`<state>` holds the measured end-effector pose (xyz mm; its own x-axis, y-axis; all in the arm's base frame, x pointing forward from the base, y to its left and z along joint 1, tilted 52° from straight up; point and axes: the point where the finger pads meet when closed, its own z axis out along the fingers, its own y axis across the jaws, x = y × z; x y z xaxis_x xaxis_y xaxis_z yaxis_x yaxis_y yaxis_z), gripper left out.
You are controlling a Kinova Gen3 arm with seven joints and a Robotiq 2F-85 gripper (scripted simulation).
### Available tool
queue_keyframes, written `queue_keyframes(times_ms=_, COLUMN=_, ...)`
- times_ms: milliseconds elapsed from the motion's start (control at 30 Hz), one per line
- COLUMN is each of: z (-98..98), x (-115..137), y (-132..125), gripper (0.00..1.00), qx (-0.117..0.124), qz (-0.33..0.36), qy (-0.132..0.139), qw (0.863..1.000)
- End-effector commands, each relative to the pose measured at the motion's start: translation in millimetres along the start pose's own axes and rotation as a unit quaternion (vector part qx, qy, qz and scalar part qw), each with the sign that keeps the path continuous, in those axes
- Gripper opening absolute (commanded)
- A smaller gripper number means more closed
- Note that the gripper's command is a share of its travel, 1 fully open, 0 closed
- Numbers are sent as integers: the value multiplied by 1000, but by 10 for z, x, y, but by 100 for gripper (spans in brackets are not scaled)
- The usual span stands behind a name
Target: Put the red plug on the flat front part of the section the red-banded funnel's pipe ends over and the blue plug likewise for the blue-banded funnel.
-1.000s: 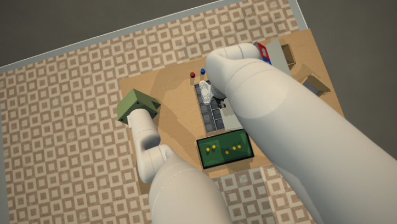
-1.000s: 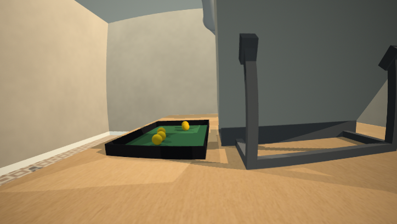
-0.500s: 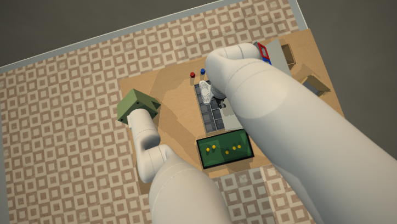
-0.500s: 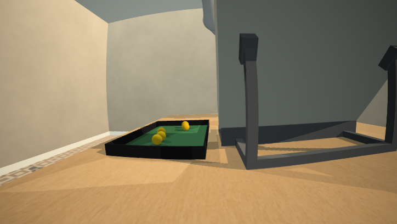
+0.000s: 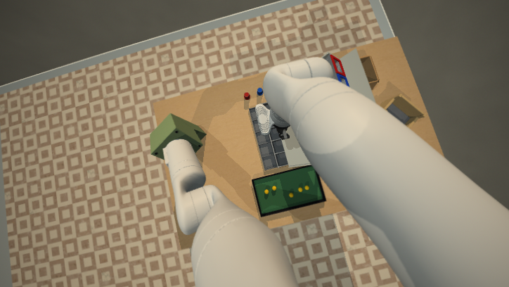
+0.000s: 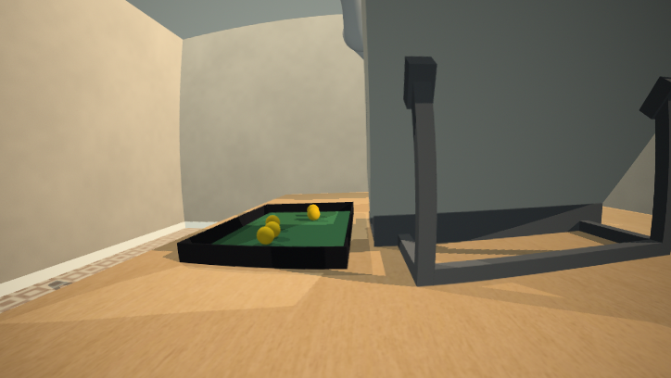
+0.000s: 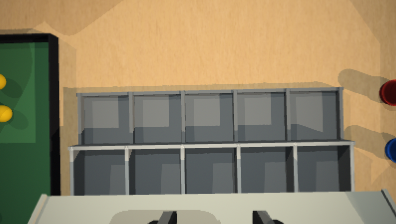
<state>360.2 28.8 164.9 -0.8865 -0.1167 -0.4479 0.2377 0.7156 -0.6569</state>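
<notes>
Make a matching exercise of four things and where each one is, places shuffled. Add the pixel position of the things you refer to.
Things:
1. Red plug [image 5: 247, 96] [image 7: 389, 93]
2. Yellow marbles [image 5: 273, 188] [image 6: 265, 234] [image 7: 4, 113]
3. Green block [image 5: 167, 134]
4. Gripper [image 5: 285, 132] [image 7: 215, 218]

Places:
A. Inside the black-rimmed tray [image 5: 292, 209] [image 6: 262, 256] [image 7: 54, 115]
B. Above the sectioned grey unit [image 5: 265, 152] [image 7: 210, 145], fingers apart
C. On the wooden table [image 5: 221, 107] [image 6: 281, 328] [image 7: 210, 50], beside the blue plug [image 5: 259, 91] [image 7: 392, 150]
D. At the table's edge, by the white arm's base end [image 5: 179, 149]

Pairs: 1-C, 2-A, 3-D, 4-B

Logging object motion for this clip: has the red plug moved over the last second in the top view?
No: the red plug stands just beyond the same corner of the grey compartments.
</notes>
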Motion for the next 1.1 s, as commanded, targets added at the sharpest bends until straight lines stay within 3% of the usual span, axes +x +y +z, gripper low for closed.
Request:
queue_keyframes(times_ms=0, z=352, x=157, y=-580, gripper=50, qx=0, qz=0, qy=-1, qw=1000)
queue_keyframes(times_ms=100, z=458, x=212, y=-760, gripper=50, qx=0, qz=0, qy=-1, qw=1000)
queue_keyframes(times_ms=233, z=736, x=331, y=-1209, gripper=50, qx=0, qz=0, qy=-1, qw=1000)
queue_keyframes(times_ms=467, z=746, x=334, y=-1224, gripper=50, qx=0, qz=0, qy=-1, qw=1000)
queue_keyframes(times_ms=500, z=941, x=418, y=-1528, gripper=50, qx=6, qz=-1, qy=17, qw=1000)
queue_keyframes(times_ms=1033, z=941, x=418, y=-1528, gripper=50, qx=6, qz=-1, qy=17, qw=1000)
queue_keyframes(times_ms=1067, z=1077, x=734, y=-2134, gripper=50, qx=6, qz=-1, qy=16, qw=1000)
